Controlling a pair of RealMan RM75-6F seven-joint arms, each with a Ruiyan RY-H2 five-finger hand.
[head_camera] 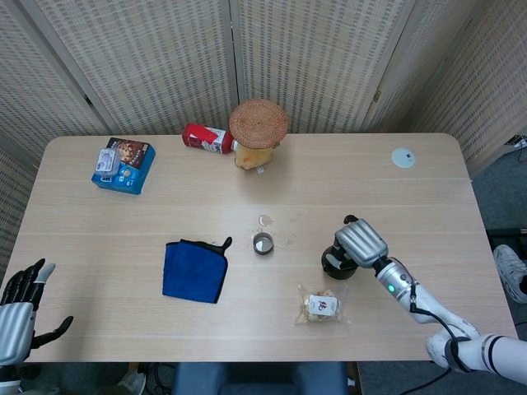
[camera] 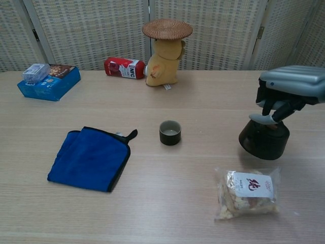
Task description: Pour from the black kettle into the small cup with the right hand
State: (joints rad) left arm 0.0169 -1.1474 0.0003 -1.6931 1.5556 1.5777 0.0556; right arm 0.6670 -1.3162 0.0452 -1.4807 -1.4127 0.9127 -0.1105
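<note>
Kettle work begins on the pale wooden table [head_camera: 123,230], where the robot's silver right hand [camera: 284,99] sits on top of the squat black kettle [camera: 264,140], its dark fingers [camera: 268,118] curled down over the rim. They actually clamp the kettle; the chest view suggests contact at the top edge only.

Doing this step well appears to call for a firm, centred hold before any lift, then a level carry towards the small dark ceramic cup [camera: 170,132] and a slow tilt directly above its mouth, since the target is narrow and pale spots near it in the head view may be spilled liquid.

Measured from the cup, the kettle is held tilted just off the table, well apart to the right and slightly nearer the robot, with bare tabletop between them. The clear plastic snack bag [camera: 247,194] lies to the cup's right too, closer to the front edge, just before the kettle. The folded blue cloth [camera: 90,157] lies to the cup's left. The robot's left hand [head_camera: 18,309] hangs off the table's near left corner, fingers spread and holding nothing.
</note>
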